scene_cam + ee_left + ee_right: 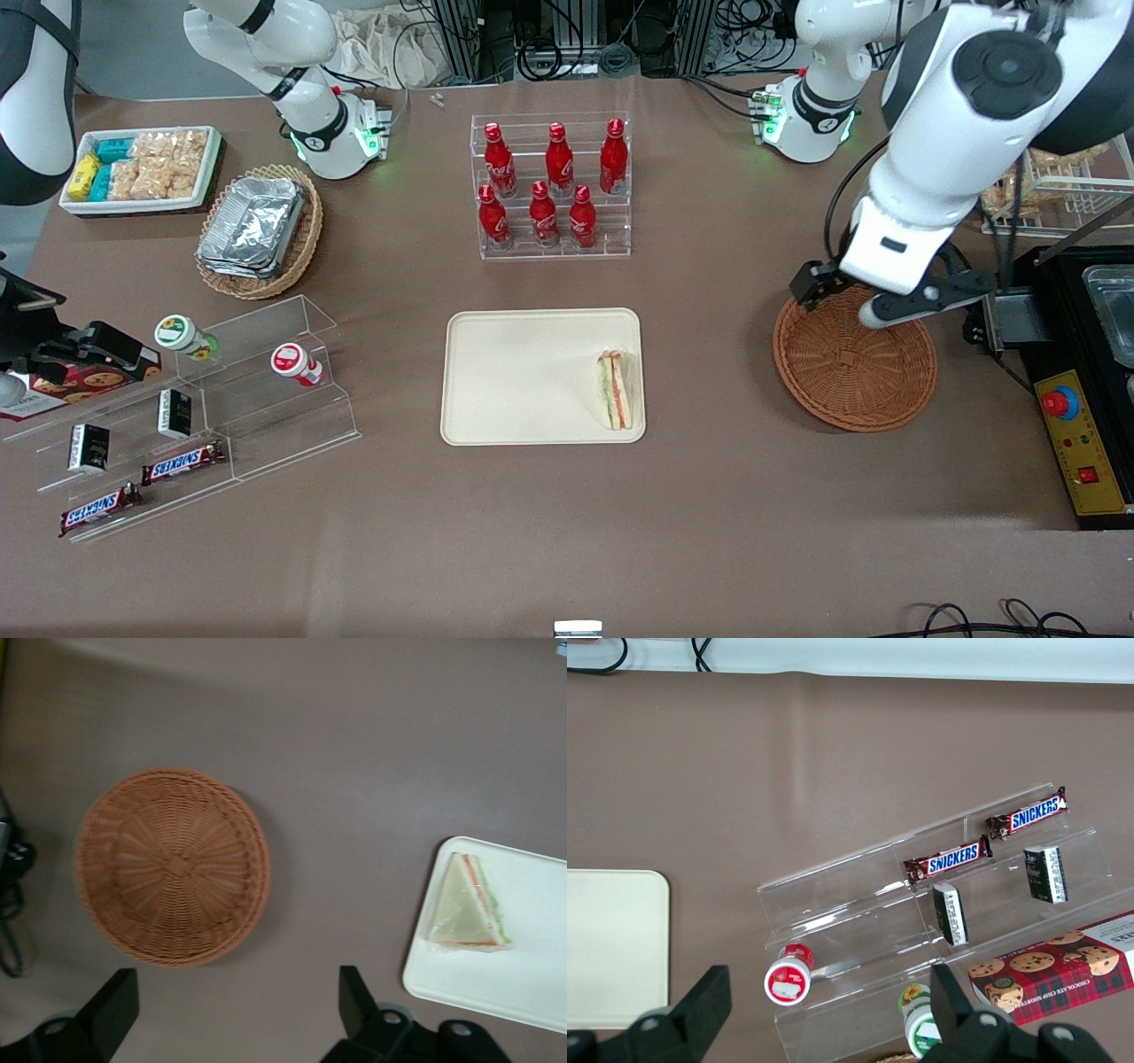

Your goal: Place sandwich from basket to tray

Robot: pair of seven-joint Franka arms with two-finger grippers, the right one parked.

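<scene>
Claw: I see the claw (886,301) up over the basket's rim, at the edge farther from the front camera, toward the working arm's end of the table.
Claw state: my wrist camera shows both fingers (111,1010) spread wide with nothing between them; it grips nothing.
Basket: the basket (855,368) sits right under the claw, on the brown table (709,496). I see only bare wicker inside it (173,866).
Sandwich: the sandwich (617,390) lies well apart from the claw, toward the parked arm's end and a bit nearer the front camera. It lies flat on the tray, close to the rim that faces the basket; in the wrist view (469,906) I see pale bread with an orange and green edge.
Tray: the tray (523,381) is near the basket but not touching it, with a strip of table between them. Its corner (496,983) shows beside one finger in my wrist view.
Bottles: six red bottles (549,182) stand upright in a clear rack, farther from the front camera than the tray, well away from the claw.
Snack stand: a clear stepped stand (204,408) with Snickers bars (182,461) and small cups sits far off toward the parked arm's end.
Foil basket: a tan basket of foil containers (257,226) is also at that end.
</scene>
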